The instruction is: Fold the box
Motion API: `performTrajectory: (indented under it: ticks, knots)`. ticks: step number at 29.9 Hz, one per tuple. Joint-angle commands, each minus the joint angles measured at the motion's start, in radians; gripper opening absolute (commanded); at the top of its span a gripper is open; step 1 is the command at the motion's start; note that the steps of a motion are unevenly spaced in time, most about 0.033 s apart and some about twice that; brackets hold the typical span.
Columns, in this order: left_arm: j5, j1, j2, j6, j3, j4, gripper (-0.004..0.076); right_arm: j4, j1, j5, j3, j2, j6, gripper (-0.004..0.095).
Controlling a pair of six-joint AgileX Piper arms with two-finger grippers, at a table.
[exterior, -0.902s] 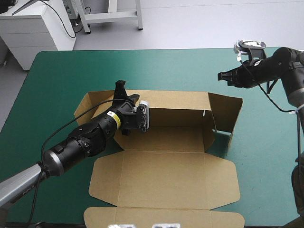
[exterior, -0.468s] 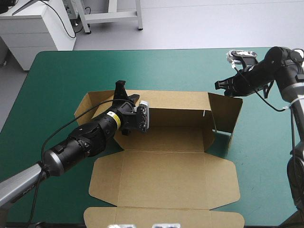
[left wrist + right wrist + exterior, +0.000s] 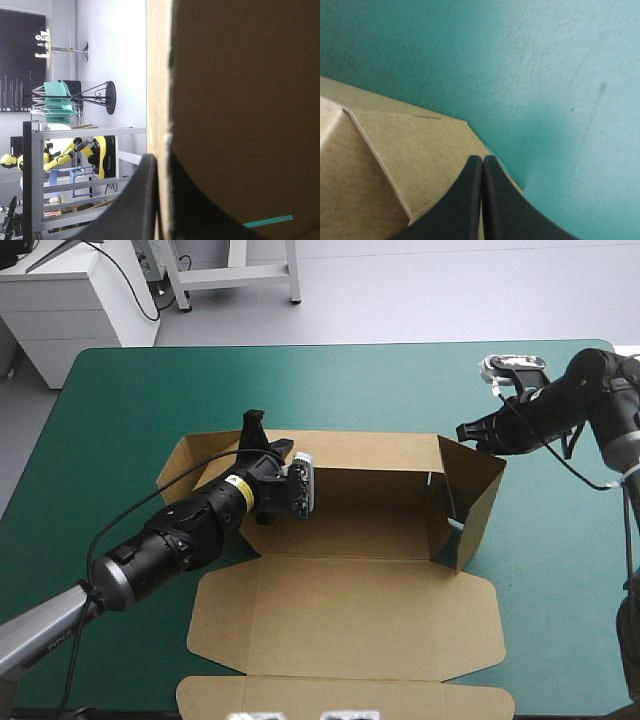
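High view: brown box (image 3: pixel 350 615) at centre frame on the teal-green cover (image 3: pixel 150 390), partly raised.
- Lid (image 3: pixel 345 670): flat, reaching toward the bottom edge of the frame.
- Back wall (image 3: pixel 370 455): upright, running left to right across mid-frame.
- Right end flap (image 3: pixel 478 485): standing, angled inward, at centre right.
- Left end flap (image 3: pixel 185 460): splayed outward at centre left.
- Left gripper (image 3: pixel 258 435): enters from lower left, at the left part of the back wall, one black finger showing above the wall's top edge.
- Right gripper (image 3: pixel 465 430): enters from the right edge, its tip at the upper corner of the right end flap.

Left wrist view: left gripper (image 3: pixel 161 161) pinches the board, whose edge runs straight up between the two fingers. The box (image 3: pixel 240 100) covers the whole area to one side of that edge.

Right wrist view: right gripper (image 3: pixel 482 160) has its fingers pressed together in one pointed arch, with nothing between them. The tip sits over the slanted edge of the box (image 3: pixel 380 165), where board meets cover (image 3: pixel 545 75). Contact with the board cannot be told.
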Motion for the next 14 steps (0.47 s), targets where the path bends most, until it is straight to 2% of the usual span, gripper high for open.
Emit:
performTrajectory:
  ticks: [1, 9, 14]
  knots:
    - [0.076, 0.000, -0.012, -0.026, 0.000, -0.029, -0.0008, 0.053, 0.002, 0.012, 0.042, -0.059, -0.040, -0.0018]
    - [0.076, 0.000, -0.012, -0.026, 0.000, -0.031, -0.0008, 0.187, 0.002, 0.004, 0.132, -0.122, -0.126, -0.0018]
    - [0.081, 0.000, -0.012, -0.026, 0.000, -0.031, -0.0008, 0.226, 0.002, -0.089, 0.233, -0.194, -0.180, -0.0018]
